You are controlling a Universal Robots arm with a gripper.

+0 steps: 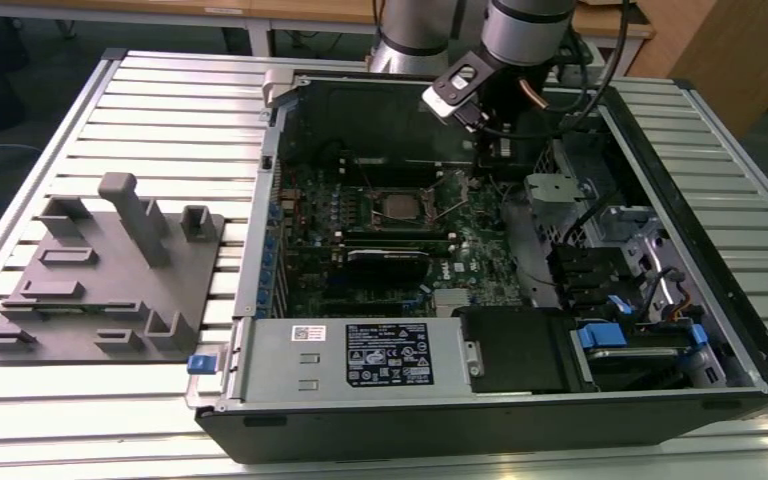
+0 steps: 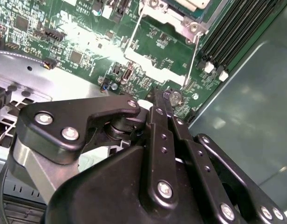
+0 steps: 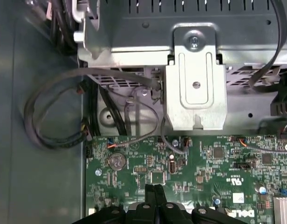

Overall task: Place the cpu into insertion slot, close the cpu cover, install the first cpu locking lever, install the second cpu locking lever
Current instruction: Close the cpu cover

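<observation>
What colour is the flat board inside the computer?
The motherboard is green, seen best in the first wrist view.

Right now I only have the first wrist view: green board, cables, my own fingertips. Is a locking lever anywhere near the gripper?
Observer: Yes. In the second wrist view a thin silver locking lever reaches from the insertion slot corner to just beside the shut gripper. I cannot tell if they touch.
Operator: And the cpu?
Observer: In the exterior view the cpu lies in the insertion slot, on the exterior view's left of the arm.
</observation>
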